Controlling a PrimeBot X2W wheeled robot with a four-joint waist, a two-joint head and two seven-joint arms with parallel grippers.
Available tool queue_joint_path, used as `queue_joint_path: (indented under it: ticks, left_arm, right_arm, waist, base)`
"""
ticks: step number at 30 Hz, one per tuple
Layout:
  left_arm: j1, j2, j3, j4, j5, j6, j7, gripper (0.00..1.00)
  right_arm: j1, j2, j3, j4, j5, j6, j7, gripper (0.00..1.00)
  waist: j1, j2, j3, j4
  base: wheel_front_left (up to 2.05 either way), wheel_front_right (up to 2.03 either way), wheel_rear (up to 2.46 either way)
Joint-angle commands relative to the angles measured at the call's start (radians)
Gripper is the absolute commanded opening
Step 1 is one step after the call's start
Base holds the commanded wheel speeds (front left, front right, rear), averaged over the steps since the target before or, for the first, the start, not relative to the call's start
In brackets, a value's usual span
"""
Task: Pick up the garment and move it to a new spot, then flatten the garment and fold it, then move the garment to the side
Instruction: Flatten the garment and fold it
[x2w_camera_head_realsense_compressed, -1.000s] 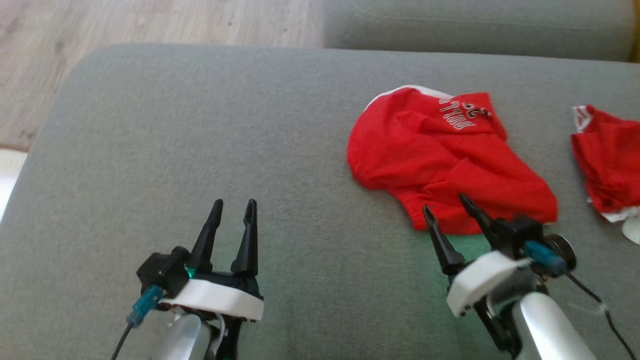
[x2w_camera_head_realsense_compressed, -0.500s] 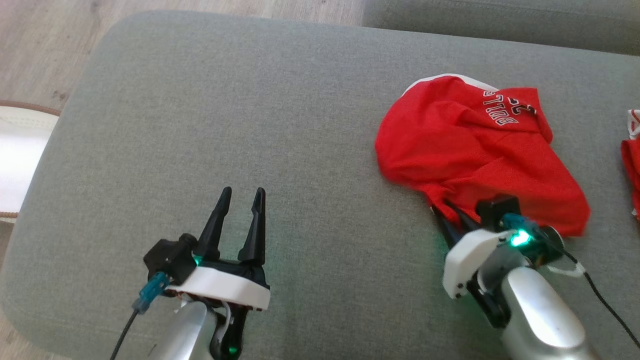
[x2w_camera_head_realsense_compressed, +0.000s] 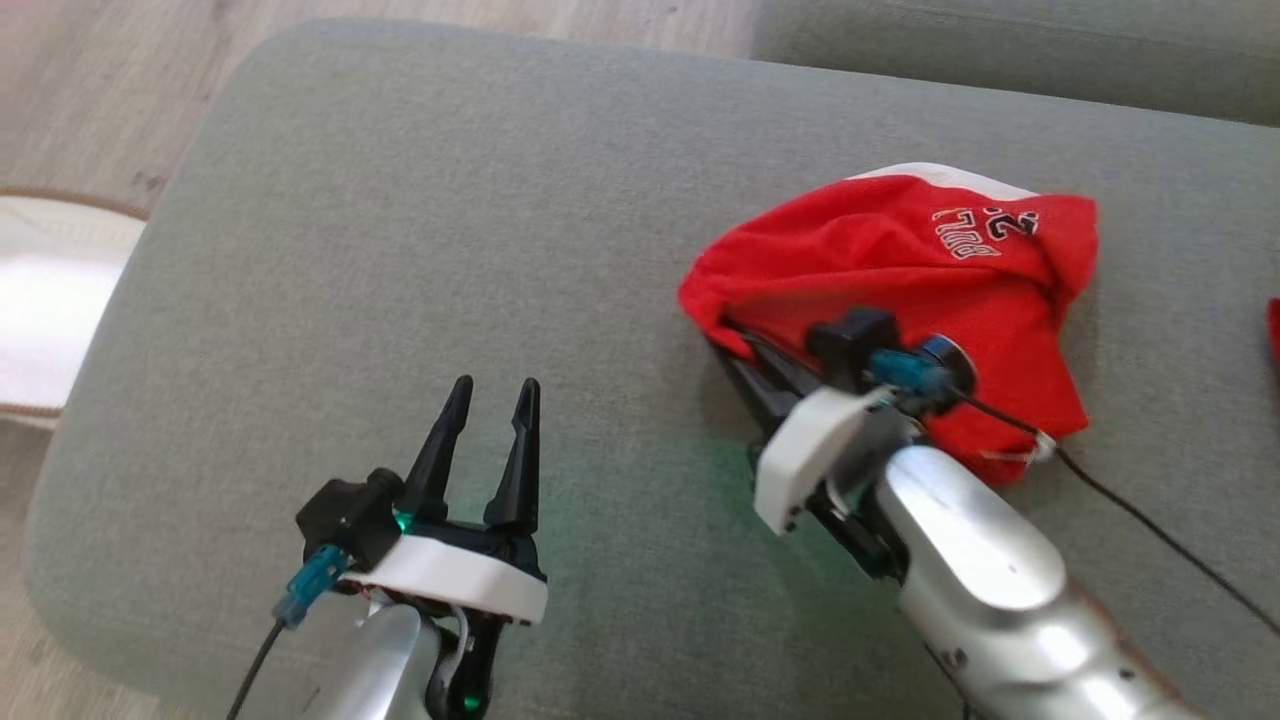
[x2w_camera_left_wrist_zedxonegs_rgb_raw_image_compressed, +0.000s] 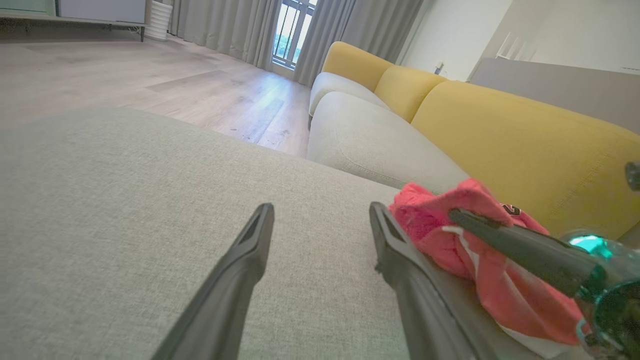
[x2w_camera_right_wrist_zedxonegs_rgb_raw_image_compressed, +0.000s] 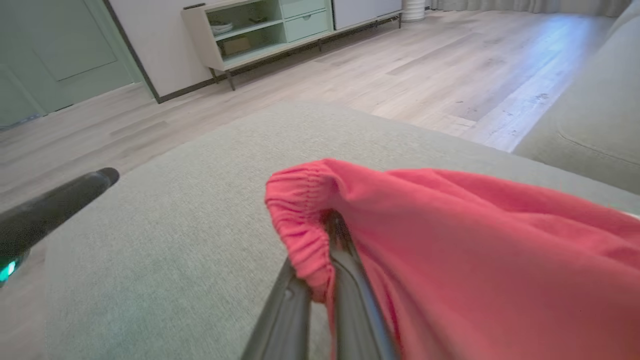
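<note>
the red garment (x2w_camera_head_realsense_compressed: 900, 260) lies bunched on the right half of the grey ottoman (x2w_camera_head_realsense_compressed: 450, 200), closer to its far edge than to its near one, with white lettering (x2w_camera_head_realsense_compressed: 965, 235) showing on the fold turned toward the far side and a white band along its far rim. the right tool (x2w_camera_head_realsense_compressed: 735, 345) has its two dark fingers pressed together on the gathered elastic hem at the garment's near-left end. in the right wrist view that hem wraps over the fingertips and hides them. the pinched part seems raised a little off the ottoman, with a shadow under it, while the rest of the cloth trails away to the right and rests on the surface. the right arm's silver forearm (x2w_camera_head_realsense_compressed: 985, 570) comes in from the near right corner and slants up and to the left, its white wrist housing tilted so the fingers point toward the far left. a black cable (x2w_camera_head_realsense_compressed: 1150, 520) runs back from the wrist across the ottoman. the left tool (x2w_camera_head_realsense_compressed: 496, 385) stands wide and holds nothing, over the left half of the ottoman near its near edge, well apart from the garment, fingers pointing toward the far edge. whether it touches the surface cannot be told. a sliver of another red cloth (x2w_camera_head_realsense_compressed: 1274, 325) shows at the ottoman's right edge, and wood floor (x2w_camera_head_realsense_compressed: 100, 80) lies beyond the far left corner.
</note>
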Motion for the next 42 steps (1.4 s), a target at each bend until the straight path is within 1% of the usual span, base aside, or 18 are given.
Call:
queue_joint_path:
  ticks: [1,5,7,8,11,15,20,23,24,28,31,32,33,35,38,42]
  left_arm:
    - [-0.038,0.003,0.027,-0.031,-0.002,-0.006,-0.01,1.0]
    - [-0.042,0.002,0.019,-0.03,-0.008,-0.006,-0.01,1.0]
    - [-0.043,0.001,0.016,-0.028,-0.01,-0.006,-0.01,1.0]
    - [-0.043,0.001,0.013,-0.025,-0.011,-0.006,-0.01,1.0]
    - [-0.043,0.0,0.007,-0.019,-0.015,-0.006,-0.01,1.0]
    - [-0.041,0.0,0.022,-0.016,-0.016,-0.006,-0.01,1.0]
    - [-0.033,0.002,0.057,-0.026,0.0,-0.006,-0.01,1.0]
    - [-0.028,0.005,0.071,-0.04,0.009,-0.006,-0.01,1.0]
    - [-0.028,0.005,0.071,-0.04,0.009,-0.006,-0.01,1.0]
    - [-0.017,0.007,0.083,-0.063,0.017,-0.006,-0.01,1.0]
    - [-0.005,0.007,0.084,-0.079,0.02,-0.006,-0.01,1.0]
    - [0.0,0.008,0.084,-0.083,0.021,-0.006,-0.01,1.0]
    - [0.01,0.008,0.086,-0.09,0.023,-0.006,-0.01,1.0]
    - [0.02,0.008,0.089,-0.096,0.025,-0.006,-0.01,1.0]
    - [0.031,0.009,0.087,-0.1,0.028,-0.006,-0.01,1.0]
    - [0.034,0.01,0.081,-0.102,0.029,-0.006,-0.01,1.0]
  right_arm:
    - [-0.04,0.023,0.034,-0.017,0.012,-0.001,-0.005,0.0]
    - [-0.112,0.027,0.119,0.05,0.037,-0.001,-0.01,0.0]
    - [-0.14,0.029,0.154,0.088,0.068,-0.001,-0.016,0.0]
    - [-0.154,0.029,0.172,0.109,0.079,-0.001,-0.018,1.0]
    - [-0.189,0.029,0.215,0.164,0.107,-0.001,-0.03,1.0]
    - [-0.217,0.029,0.223,0.202,0.149,-0.001,-0.077,1.0]
    - [-0.227,0.026,0.168,0.246,0.15,-0.001,-0.164,1.0]
    - [-0.208,-0.005,0.117,0.241,0.149,-0.001,-0.209,1.0]
    - [-0.208,-0.005,0.117,0.241,0.149,-0.001,-0.209,1.0]
    - [-0.15,-0.066,0.027,0.209,0.127,-0.001,-0.244,1.0]
    - [-0.082,-0.102,-0.061,0.171,0.098,-0.001,-0.256,1.0]
    - [-0.057,-0.111,-0.093,0.157,0.084,-0.001,-0.258,1.0]
    - [0.002,-0.114,-0.166,0.123,0.063,-0.001,-0.262,1.0]
    - [0.064,-0.109,-0.227,0.087,0.034,-0.001,-0.263,1.0]
    - [0.154,-0.084,-0.31,0.035,0.001,-0.001,-0.259,1.0]
    - [0.238,-0.046,-0.39,-0.033,-0.042,-0.001,-0.231,1.0]
  waist:
    - [0.0,0.0,0.007,0.013]
    - [0.0,0.0,0.021,0.045]
    - [0.0,0.0,0.024,0.06]
    - [0.0,0.0,0.025,0.069]
    - [0.0,0.0,0.025,0.082]
    - [0.0,0.0,0.018,0.071]
    - [0.0,0.0,-0.008,0.016]
    - [0.0,0.0,-0.028,-0.023]
    - [0.0,0.0,-0.028,-0.023]
    - [0.0,0.0,-0.053,-0.072]
    - [0.0,0.0,-0.07,-0.102]
    - [0.0,0.0,-0.076,-0.111]
    - [0.0,0.0,-0.084,-0.127]
    - [0.0,0.0,-0.089,-0.14]
    - [0.0,0.0,-0.089,-0.153]
    - [0.0,0.0,-0.084,-0.161]
  base:
    - [0.0,0.0,0.0]
    - [0.0,0.0,0.0]
    - [0.0,0.0,0.0]
    - [0.0,0.0,0.0]
    - [0.0,0.0,0.0]
    - [0.0,0.0,0.0]
    - [0.0,0.0,0.0]
    - [0.0,0.0,0.0]
    - [0.0,0.0,0.0]
    - [0.0,0.0,0.0]
    - [0.0,0.0,0.0]
    - [0.0,0.0,0.0]
    - [0.0,0.0,0.0]
    - [0.0,0.0,0.0]
    - [0.0,0.0,0.0]
    - [0.0,0.0,0.0]
